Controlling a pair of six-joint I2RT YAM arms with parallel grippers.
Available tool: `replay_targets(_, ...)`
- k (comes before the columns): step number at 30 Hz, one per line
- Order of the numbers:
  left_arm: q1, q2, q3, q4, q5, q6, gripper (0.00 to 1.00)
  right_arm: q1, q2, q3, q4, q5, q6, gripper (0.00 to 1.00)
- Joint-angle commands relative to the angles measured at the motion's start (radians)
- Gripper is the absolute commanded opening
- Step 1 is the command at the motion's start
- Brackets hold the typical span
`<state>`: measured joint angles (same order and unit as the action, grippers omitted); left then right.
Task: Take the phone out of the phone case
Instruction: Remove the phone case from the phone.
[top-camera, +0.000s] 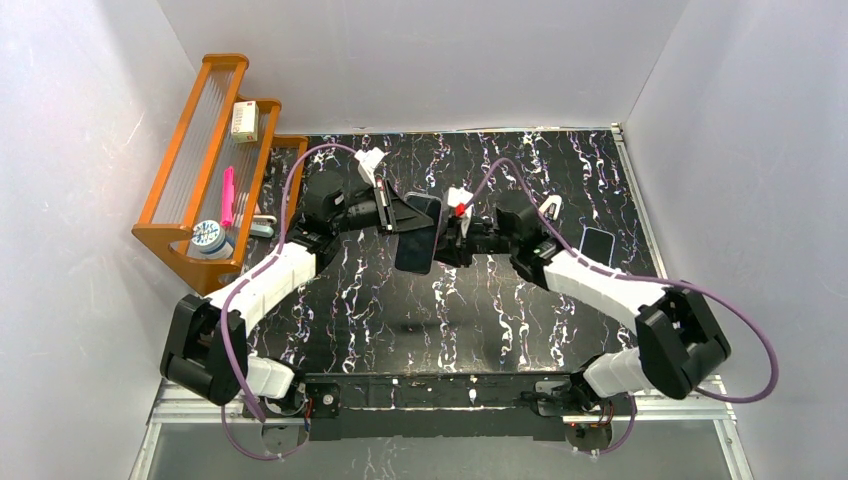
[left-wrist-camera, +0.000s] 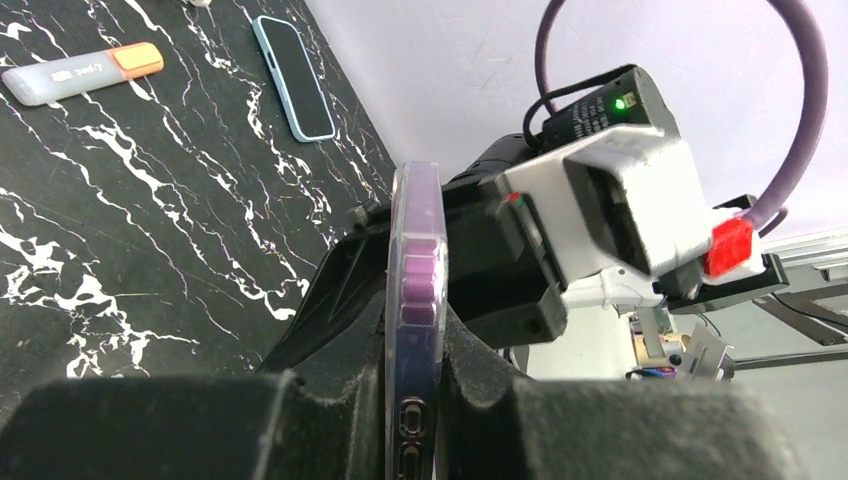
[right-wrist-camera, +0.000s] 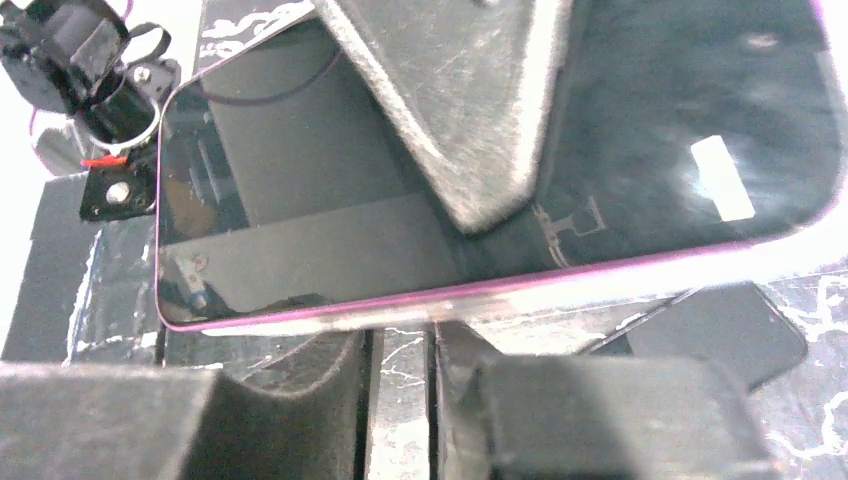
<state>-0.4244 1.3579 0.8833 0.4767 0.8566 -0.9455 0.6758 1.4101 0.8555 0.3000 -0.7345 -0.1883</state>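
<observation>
The phone (top-camera: 415, 235), purple-edged with a dark screen, sits in a clear case and is held up above the table between the two arms. My left gripper (top-camera: 405, 215) is shut on it. In the left wrist view the cased phone (left-wrist-camera: 416, 300) stands edge-on between my left gripper's jaws (left-wrist-camera: 415, 400). My right gripper (top-camera: 440, 240) is at the phone's right edge. In the right wrist view the phone's screen (right-wrist-camera: 330, 200) fills the top, and my right gripper (right-wrist-camera: 400, 350) sits just under its long edge, jaws nearly shut with a narrow empty gap.
A second phone with a light blue rim (top-camera: 596, 245) lies flat on the black marbled table at the right; it also shows in the left wrist view (left-wrist-camera: 293, 75). A white stick with an orange cap (left-wrist-camera: 80, 72) lies nearby. An orange rack (top-camera: 200, 150) stands at the back left.
</observation>
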Motion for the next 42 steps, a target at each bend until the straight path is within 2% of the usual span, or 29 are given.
replay_targets(1, -0.002, -0.069, -0.009, 0.055, -0.03, -0.04, 0.0, -0.028, -0.114, -0.089, 0.236, 0.076, 0.215, 0.34)
replay_targets(5, 0.003, -0.093, -0.046, 0.128, -0.087, -0.091, 0.0, -0.028, -0.189, -0.154, 0.274, 0.098, 0.366, 0.5)
replay_targets(8, 0.004, -0.109, -0.083, 0.181, -0.129, -0.142, 0.0, -0.028, -0.225, -0.212, 0.333, 0.1, 0.473, 0.53)
replay_targets(17, 0.004, -0.122, -0.15, 0.306, -0.203, -0.263, 0.0, -0.028, -0.242, -0.351, 0.548, 0.094, 0.704, 0.5)
replay_targets(26, 0.004, -0.116, -0.176, 0.365, -0.2, -0.311, 0.0, -0.028, -0.185, -0.388, 0.753, 0.09, 0.868, 0.49)
replay_targets(36, 0.001, -0.112, -0.187, 0.423, -0.176, -0.355, 0.0, -0.028, -0.128, -0.398, 0.845, 0.132, 0.937, 0.43)
replay_targets(42, -0.022, -0.124, -0.198, 0.451, -0.175, -0.386, 0.0, -0.028, -0.106, -0.405, 0.845, 0.196, 0.962, 0.4)
